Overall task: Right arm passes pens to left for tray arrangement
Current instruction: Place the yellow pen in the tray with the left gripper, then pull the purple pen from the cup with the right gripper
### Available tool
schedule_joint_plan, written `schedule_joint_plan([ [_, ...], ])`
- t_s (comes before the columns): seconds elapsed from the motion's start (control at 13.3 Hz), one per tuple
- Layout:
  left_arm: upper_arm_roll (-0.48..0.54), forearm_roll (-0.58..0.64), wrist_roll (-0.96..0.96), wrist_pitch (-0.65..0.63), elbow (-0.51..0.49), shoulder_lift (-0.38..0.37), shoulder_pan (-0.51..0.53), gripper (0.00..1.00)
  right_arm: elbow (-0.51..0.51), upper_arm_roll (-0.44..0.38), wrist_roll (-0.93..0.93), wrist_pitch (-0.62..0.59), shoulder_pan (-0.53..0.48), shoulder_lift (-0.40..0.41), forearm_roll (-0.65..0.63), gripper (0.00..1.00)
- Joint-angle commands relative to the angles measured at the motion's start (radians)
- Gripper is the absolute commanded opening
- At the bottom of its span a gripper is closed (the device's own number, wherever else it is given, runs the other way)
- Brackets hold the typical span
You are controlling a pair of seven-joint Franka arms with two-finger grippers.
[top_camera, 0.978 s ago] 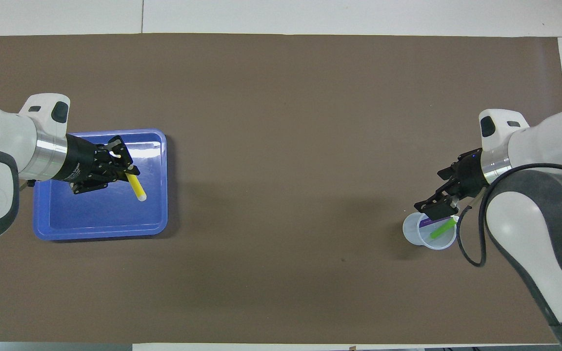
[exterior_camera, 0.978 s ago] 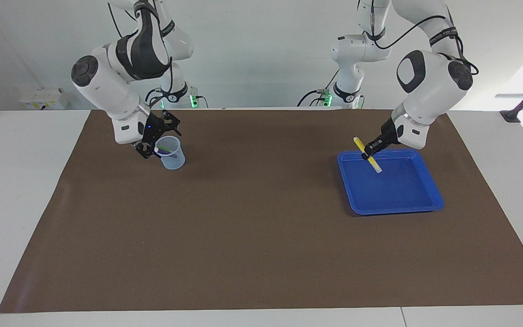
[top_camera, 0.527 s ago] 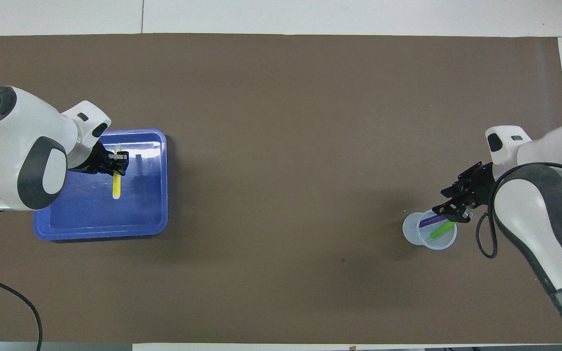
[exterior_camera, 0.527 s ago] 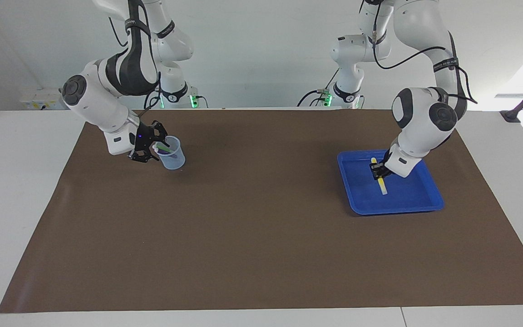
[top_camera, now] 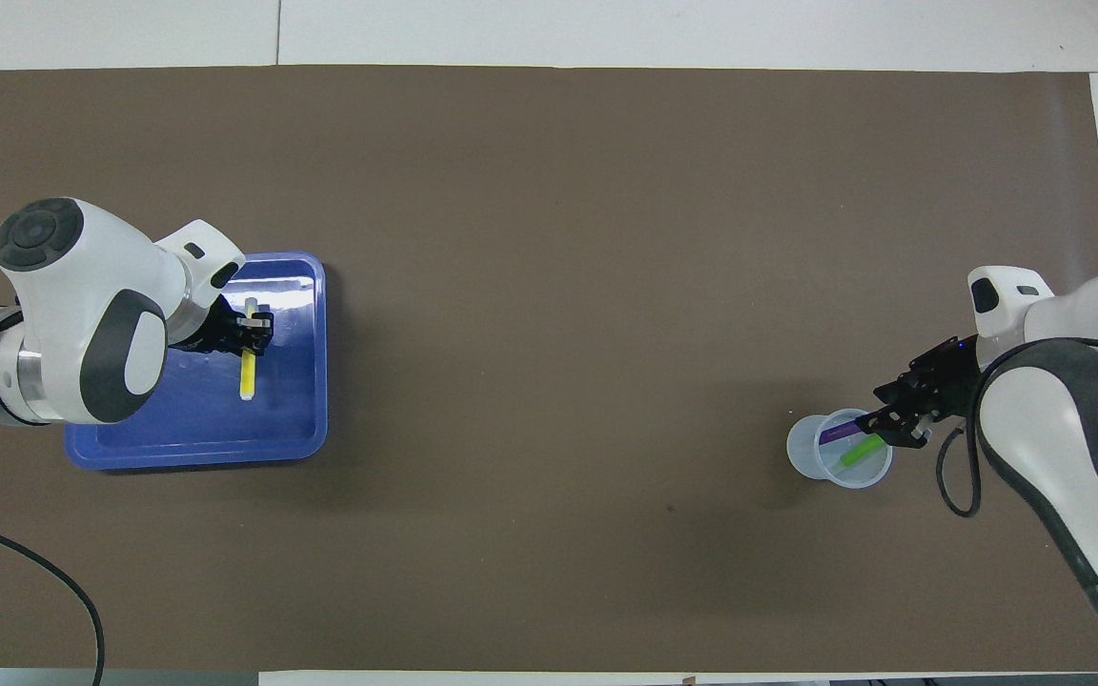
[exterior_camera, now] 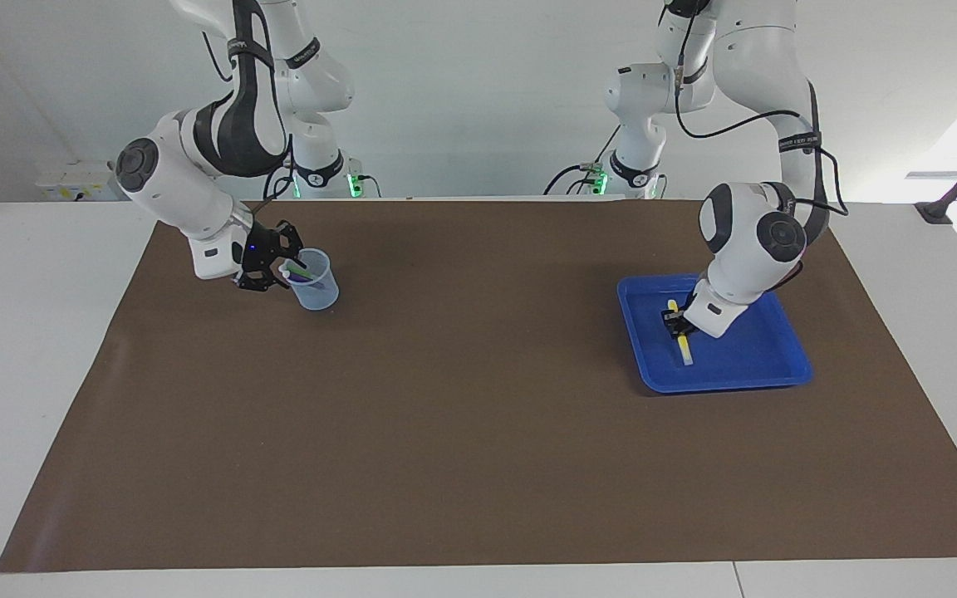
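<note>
- Brown mat (exterior_camera: 478,432) covering a white table (exterior_camera: 38,349), with a pale wall at the robots' end.
- Blue tray (exterior_camera: 765,357) lying flat on the mat toward the left arm's end of the table.
- Left gripper (exterior_camera: 678,325) lowered into the tray, its jaws clenched on the yellow pen (exterior_camera: 684,349) near that pen's upper end; the pen slants down to the tray floor, pale tip lowest.
- Clear plastic cup (exterior_camera: 316,286) standing upright on the mat toward the right arm's end of the table.
- Purple pen (top_camera: 843,433) and green pen (top_camera: 862,450) leaning inside the cup.
- Right gripper (exterior_camera: 277,267) at the cup's rim, its fingers about the pale tip of the green pen; whether they actually grip it cannot be told.
</note>
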Motion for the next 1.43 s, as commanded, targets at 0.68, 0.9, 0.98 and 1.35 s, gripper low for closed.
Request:
schedule_joint_plan([
  [0.68,0.006,0.019,-0.020,0.033,-0.032,-0.015,-0.002,1.00,-0.078,0.012,0.046,0.022,-0.025,-0.052,-0.010,0.39],
  [0.9,0.004,0.014,-0.020,-0.045,0.028,-0.010,-0.001,1.00,-0.079,0.012,0.046,0.023,-0.025,-0.052,-0.010,0.10],
  [0.98,0.004,0.010,-0.020,-0.103,0.069,-0.010,-0.001,1.00,-0.078,0.012,0.048,0.022,-0.025,-0.052,-0.010,0.00],
  [1.35,0.003,-0.032,-0.082,-0.346,0.249,-0.025,-0.005,1.00,0.002,0.013,0.090,-0.029,-0.016,-0.023,-0.010,0.00],
])
